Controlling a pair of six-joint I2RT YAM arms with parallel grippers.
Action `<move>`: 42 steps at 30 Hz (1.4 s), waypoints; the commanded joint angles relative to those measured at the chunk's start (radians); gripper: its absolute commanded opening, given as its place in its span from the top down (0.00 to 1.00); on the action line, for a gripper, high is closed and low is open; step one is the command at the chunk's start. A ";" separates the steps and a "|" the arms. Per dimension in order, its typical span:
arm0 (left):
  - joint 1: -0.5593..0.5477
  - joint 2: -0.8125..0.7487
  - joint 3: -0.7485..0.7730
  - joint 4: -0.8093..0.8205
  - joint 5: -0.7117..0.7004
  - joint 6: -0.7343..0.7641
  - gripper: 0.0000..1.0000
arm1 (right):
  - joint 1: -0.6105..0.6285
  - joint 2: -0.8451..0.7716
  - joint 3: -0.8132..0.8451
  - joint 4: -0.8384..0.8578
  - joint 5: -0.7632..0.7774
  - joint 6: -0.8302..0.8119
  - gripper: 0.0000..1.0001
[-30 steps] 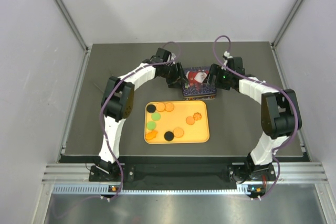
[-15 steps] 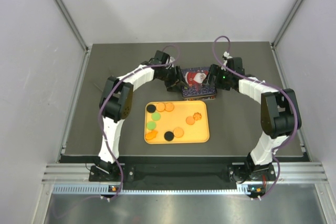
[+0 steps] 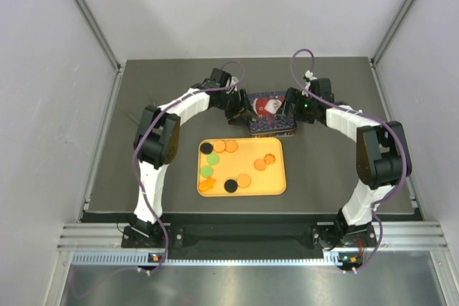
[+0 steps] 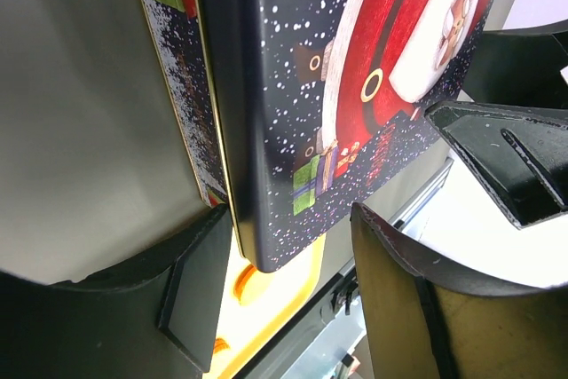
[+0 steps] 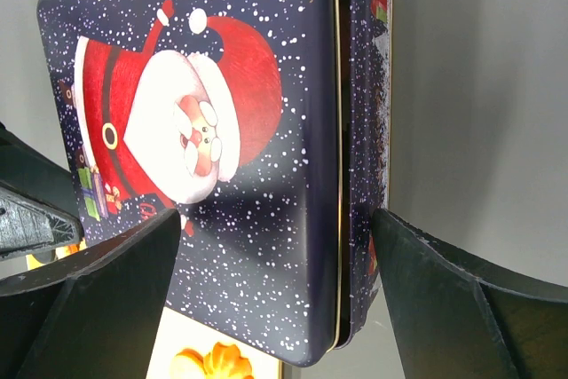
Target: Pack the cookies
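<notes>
tin: rectangular Christmas tin (image 3: 272,128) with rounded corners, on the dark table (image 3: 330,177) just past the far edge of the tray. It looks like painted metal, glossy navy with snow speckles and a gold rim.
lid: Santa lid (image 5: 222,130) is on, but it looks slightly skewed, with a dark gap along one side between its skirt and the gold rim.
cookies: the cookies (image 3: 244,180) all lie flat on the orange tray (image 3: 280,191), on the side of the tin toward the arm bases. They're small discs, mostly orange, plus two green and two black. A scalloped one peeks into the right wrist view.
left gripper: left gripper (image 4: 288,215) has its jaws apart around the lid's corner, and tray shows between lid and one finger, so no clamp I can see.
right gripper: right gripper (image 5: 275,213) is spread wide, straddling the tin, gripping nothing.
key relation: both grippers sit at the tin with the cookies nearer the arm bases. Most discs bunch on the tray's left half, so the left arm is nearer. My guess is the lid comes off first.
</notes>
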 commanded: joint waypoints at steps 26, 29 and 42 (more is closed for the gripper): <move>-0.019 -0.021 0.075 0.032 0.024 -0.036 0.41 | 0.008 0.002 -0.004 0.037 -0.022 0.002 0.15; -0.019 -0.015 0.067 0.029 0.021 -0.033 0.41 | 0.006 0.000 -0.007 0.038 -0.021 0.000 0.16; -0.016 0.002 0.049 0.046 0.004 -0.039 0.41 | 0.020 0.057 0.143 -0.132 0.082 -0.076 0.15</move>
